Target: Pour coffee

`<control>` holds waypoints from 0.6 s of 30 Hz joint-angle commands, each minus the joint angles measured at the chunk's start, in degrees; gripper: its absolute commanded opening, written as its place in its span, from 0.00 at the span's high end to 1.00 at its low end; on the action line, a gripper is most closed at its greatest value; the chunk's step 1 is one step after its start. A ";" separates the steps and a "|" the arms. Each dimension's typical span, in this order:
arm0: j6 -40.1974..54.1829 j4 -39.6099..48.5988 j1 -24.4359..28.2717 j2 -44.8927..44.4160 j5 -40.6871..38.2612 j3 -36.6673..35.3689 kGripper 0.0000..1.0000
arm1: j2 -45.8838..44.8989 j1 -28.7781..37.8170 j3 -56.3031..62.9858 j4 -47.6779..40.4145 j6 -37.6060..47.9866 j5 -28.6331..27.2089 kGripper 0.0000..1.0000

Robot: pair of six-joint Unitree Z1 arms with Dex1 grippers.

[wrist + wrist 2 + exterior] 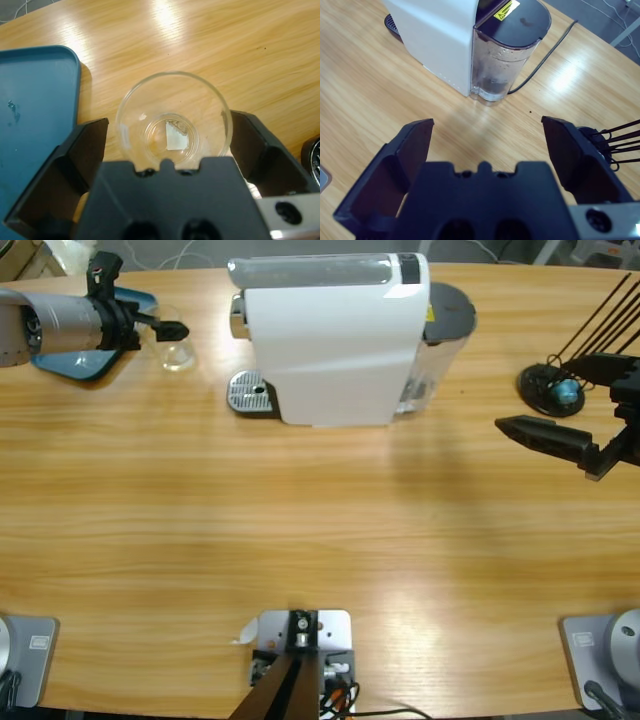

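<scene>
A clear glass cup (174, 120) is framed between the spread jaws of the left gripper (170, 150) at the far left of the table (320, 530), just beside a blue tray (35, 125). The jaws stand wide on either side of the cup and whether they touch the glass cannot be told. The cup is seen to be empty: no coffee shows in it, only a pale glint at the bottom. The white coffee machine (335, 340) stands at the far middle, with its metal drip plate (250, 393) bare, well apart from the cup and to its right. The right gripper (545, 438) is held over the right side, jaws wide and empty, pointed towards the machine's water tank (500, 70); a black wire rack (560, 385) with a blue capsule (567, 392) sits just beyond it. By this showing, nothing is poured yet; the cup is judged to need moving under the spout and the machine starting.
</scene>
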 commanded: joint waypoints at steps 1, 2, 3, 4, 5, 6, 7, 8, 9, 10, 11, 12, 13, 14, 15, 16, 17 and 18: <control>-0.08 -0.56 0.34 4.38 -1.81 -0.19 0.02 | 0.86 -0.56 2.12 -0.93 -1.01 0.17 0.05; -0.08 -0.49 0.25 4.36 -1.93 -0.15 0.02 | 1.01 -0.56 2.12 -0.95 -1.01 0.17 0.05; -0.08 -0.49 0.24 4.33 -1.95 -0.08 0.02 | 1.30 -0.56 2.12 -1.02 -1.01 0.17 0.05; -0.08 -0.49 0.18 4.36 -2.00 -0.07 0.02 | 1.69 -0.56 2.12 -1.13 -1.01 0.26 0.05; -0.08 -0.49 0.18 4.38 -2.02 -0.08 0.07 | 1.85 -0.56 2.12 -1.23 -1.01 0.27 0.05; -0.06 -0.49 0.24 4.38 -2.16 -0.10 0.27 | 1.90 -0.56 2.12 -1.28 -1.01 0.20 0.05; -0.01 -0.49 0.34 4.33 -2.28 -0.14 0.48 | 1.80 -0.56 2.12 -1.28 -1.01 0.15 0.05; 0.01 -0.49 0.43 4.29 -2.28 -0.22 0.60 | 1.74 -0.56 2.15 -1.23 -1.01 0.06 0.06; 0.01 -0.44 0.52 4.33 -2.30 -0.40 0.70 | 1.74 -0.56 2.20 -1.23 -1.01 -0.01 0.06; 0.01 -0.19 0.73 4.38 -2.35 -0.59 0.77 | 1.74 -0.56 2.20 -1.28 -1.01 -0.01 0.06; 0.01 -0.09 0.89 4.38 -2.37 -0.63 0.81 | 1.74 -0.56 2.20 -1.28 -1.01 -0.01 0.06; 0.01 -0.02 0.98 4.33 -2.37 -0.58 0.81 | 1.74 -0.56 2.22 -1.28 -1.01 -0.01 0.06; 0.01 0.16 1.03 4.21 -2.37 -0.54 0.81 | 1.74 -0.56 2.27 -1.28 -1.00 -0.01 0.06; 0.08 0.42 1.01 4.05 -2.39 -0.49 0.81 | 1.74 -0.56 2.27 -1.28 -1.01 -0.01 0.06; 0.13 0.72 0.98 3.84 -2.74 -0.29 0.81 | 1.80 -0.56 2.29 -1.28 -1.00 -0.01 0.06; 0.22 0.86 0.99 3.59 -3.79 0.13 0.81 | 1.85 -0.56 2.27 -1.28 -1.01 -0.01 0.06; 0.40 0.86 0.98 3.38 -4.76 0.67 0.80 | 1.92 -0.56 2.29 -1.28 -0.98 -0.01 0.06; 0.56 0.84 0.99 3.22 -5.64 1.13 0.80 | 1.92 -0.56 2.26 -1.32 -1.00 -0.03 0.06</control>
